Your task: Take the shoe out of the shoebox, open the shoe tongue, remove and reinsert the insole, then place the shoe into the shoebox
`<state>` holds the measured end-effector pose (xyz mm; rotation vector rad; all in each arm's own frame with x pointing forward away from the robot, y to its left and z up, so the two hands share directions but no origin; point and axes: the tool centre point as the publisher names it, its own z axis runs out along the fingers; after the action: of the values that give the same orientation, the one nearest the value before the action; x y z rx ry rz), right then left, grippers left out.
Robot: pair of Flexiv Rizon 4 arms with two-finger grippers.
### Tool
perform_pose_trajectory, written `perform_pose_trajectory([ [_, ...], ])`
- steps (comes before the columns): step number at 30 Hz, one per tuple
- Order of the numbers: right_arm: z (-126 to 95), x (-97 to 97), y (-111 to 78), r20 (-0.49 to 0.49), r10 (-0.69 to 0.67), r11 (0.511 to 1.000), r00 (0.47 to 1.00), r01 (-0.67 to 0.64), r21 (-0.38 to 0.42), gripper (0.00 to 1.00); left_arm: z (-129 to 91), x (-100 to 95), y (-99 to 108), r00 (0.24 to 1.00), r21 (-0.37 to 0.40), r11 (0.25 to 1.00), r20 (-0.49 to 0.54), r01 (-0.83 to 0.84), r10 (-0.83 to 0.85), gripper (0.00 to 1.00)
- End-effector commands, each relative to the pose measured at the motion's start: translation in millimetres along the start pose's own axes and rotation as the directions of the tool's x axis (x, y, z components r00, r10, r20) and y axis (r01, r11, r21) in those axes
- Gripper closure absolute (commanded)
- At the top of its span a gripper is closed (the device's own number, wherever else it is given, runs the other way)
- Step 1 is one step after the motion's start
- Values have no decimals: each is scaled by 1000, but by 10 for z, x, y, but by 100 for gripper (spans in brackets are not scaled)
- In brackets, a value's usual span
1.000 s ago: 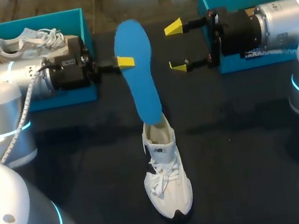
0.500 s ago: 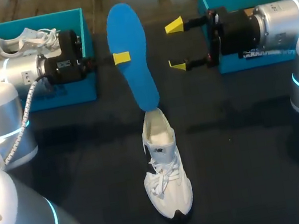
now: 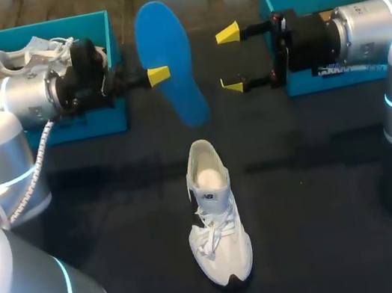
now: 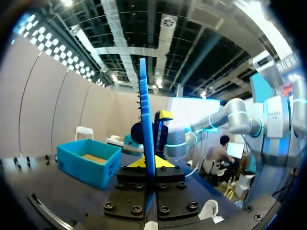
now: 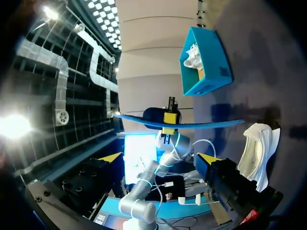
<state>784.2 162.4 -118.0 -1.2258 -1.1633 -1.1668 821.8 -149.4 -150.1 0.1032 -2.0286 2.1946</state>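
Between the fingers of my left pincer (image 3: 162, 75), clamped seemingly near its middle, the blue insole (image 3: 169, 60) hangs clear of the white shoe (image 3: 214, 212) mid-table, just pulled out of the shoe, with my right pincer (image 3: 230, 59) spread open beside it.

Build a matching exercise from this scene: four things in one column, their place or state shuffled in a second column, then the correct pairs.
Things
1. insole
2. white shoe
3. right gripper
4. left shoebox

Place or state
A. open, holding nothing
B. contains a second shoe
C. clamped in the left gripper, in the air above the table
D. stands on the table between the two arms, with nothing gripping it

Pairs: 1-C, 2-D, 3-A, 4-B
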Motion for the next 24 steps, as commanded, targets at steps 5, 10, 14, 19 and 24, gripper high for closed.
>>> perform_pose_trajectory([
  [5,22,-4,8,2,0,1000,1000,0,0,0,-201,-16,-234,857,-104,854,-160,-509,491,100],
  [10,22,-4,8,2,0,1000,1000,0,0,0,-270,-87,-333,894,-63,897,-136,-438,427,100],
  [14,22,-4,8,2,0,1000,1000,0,0,0,-270,-87,-333,894,-63,897,-136,-438,427,100],
  [19,22,-4,8,2,0,1000,1000,0,0,0,-267,-81,-309,852,-48,852,-81,-522,518,100],
  [24,22,-4,8,2,0,1000,1000,0,0,0,-262,-64,-214,718,-83,723,82,-686,691,100],
])
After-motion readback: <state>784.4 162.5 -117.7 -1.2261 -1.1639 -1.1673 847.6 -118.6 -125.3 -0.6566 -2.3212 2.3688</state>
